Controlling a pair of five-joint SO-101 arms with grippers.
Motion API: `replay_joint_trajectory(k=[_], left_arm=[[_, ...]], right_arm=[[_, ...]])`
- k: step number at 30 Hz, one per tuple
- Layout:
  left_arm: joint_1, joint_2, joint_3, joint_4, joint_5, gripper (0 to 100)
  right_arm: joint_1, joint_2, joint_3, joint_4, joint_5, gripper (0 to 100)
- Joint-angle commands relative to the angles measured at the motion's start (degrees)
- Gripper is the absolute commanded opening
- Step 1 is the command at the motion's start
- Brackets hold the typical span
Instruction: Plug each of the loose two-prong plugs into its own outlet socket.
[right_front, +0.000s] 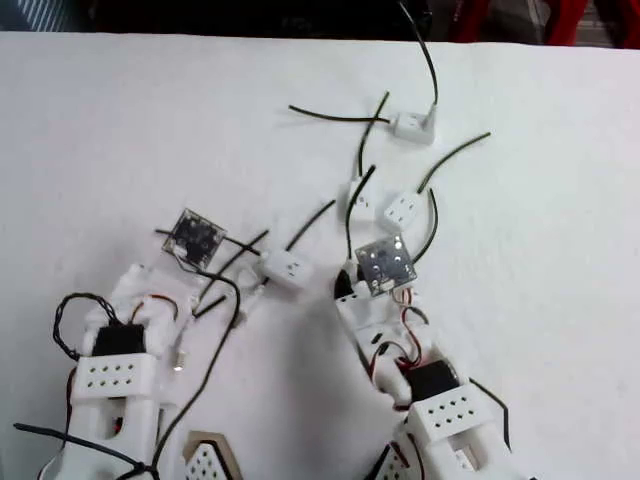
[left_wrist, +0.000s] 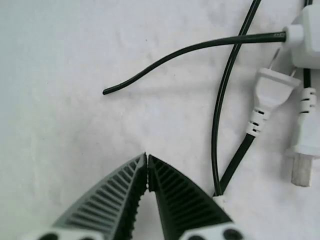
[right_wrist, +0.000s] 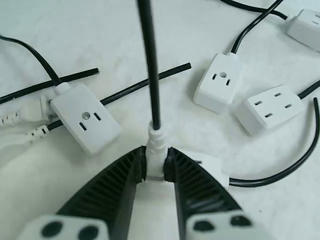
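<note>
Right wrist view: ribbed black right pincer (right_wrist: 156, 154) clamps white plug (right_wrist: 155, 140); left wrist view: left pincer (left_wrist: 147, 158) clenched empty.

Smooth white plastic outlet socket (right_wrist: 85, 122) and plug (left_wrist: 272, 90) lie on a matt, grainy tabletop (left_wrist: 75, 50).

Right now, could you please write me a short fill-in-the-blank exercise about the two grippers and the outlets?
1. The right gripper is shut on a ____ with a black cable.
2. The left gripper is shut and holds ____.
3. Each outlet socket has a ____ body.
Missing words: plug; nothing; white.
</note>
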Motion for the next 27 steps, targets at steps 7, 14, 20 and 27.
replay_joint_trajectory(k=[7, 14, 20, 27], left_arm=[[-0.6, -1.3, -0.2, -1.1, -0.5, 3], [-0.6, -1.3, -0.2, -1.0, -0.5, 3], [-0.6, -1.3, -0.1, -1.0, -0.5, 3], [-0.6, -1.3, -0.1, -1.0, -0.5, 3]], right_arm=[[0.3, -1.0, -0.4, -1.6, 0.8, 1.7], [2.1, -0.9, 1.8, -6.4, 1.2, 1.7], [1.7, -0.9, 1.8, -5.0, 1.2, 1.6], [1.4, -0.9, 2.1, -4.3, 0.8, 1.6]])
